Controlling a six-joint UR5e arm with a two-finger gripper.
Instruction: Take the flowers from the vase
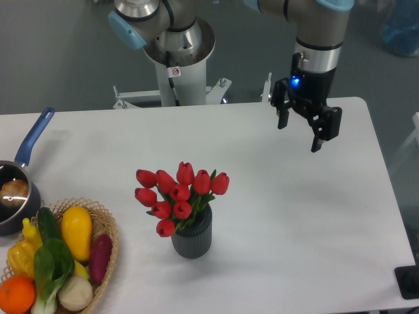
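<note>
A bunch of red tulips, the flowers (177, 193), stands upright in a small dark grey ribbed vase (193, 238) near the middle of the white table (308, 222). Green leaves show just above the vase's mouth; the stems are hidden inside. My gripper (300, 136) hangs at the far right of the table, well above and to the right of the flowers. Its two dark fingers are spread apart and hold nothing.
At the front left a wicker basket (105, 226) holds vegetables and an orange. A dark pot with a blue handle (18, 180) sits at the left edge. The arm's base (177, 59) stands behind the table's far edge.
</note>
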